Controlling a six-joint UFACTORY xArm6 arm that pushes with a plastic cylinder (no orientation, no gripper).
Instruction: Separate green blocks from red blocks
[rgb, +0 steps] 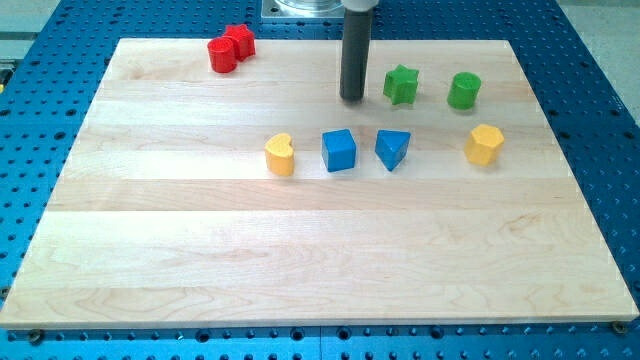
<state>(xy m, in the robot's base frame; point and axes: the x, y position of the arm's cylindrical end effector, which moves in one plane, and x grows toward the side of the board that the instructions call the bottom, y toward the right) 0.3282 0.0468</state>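
Observation:
A green star block (401, 85) and a green cylinder (464, 90) sit near the view's top right of the wooden board (200, 250). A red cylinder (221, 55) and a red star block (241, 41) touch each other at the view's top left. My tip (352, 98) rests on the board just left of the green star, a small gap apart, far to the right of the red blocks.
A yellow heart block (281, 155), a blue cube (339, 150) and a blue triangle block (392, 149) lie in a row below my tip. A yellow hexagon block (484, 144) sits below the green cylinder. Blue perforated table (50, 60) surrounds the board.

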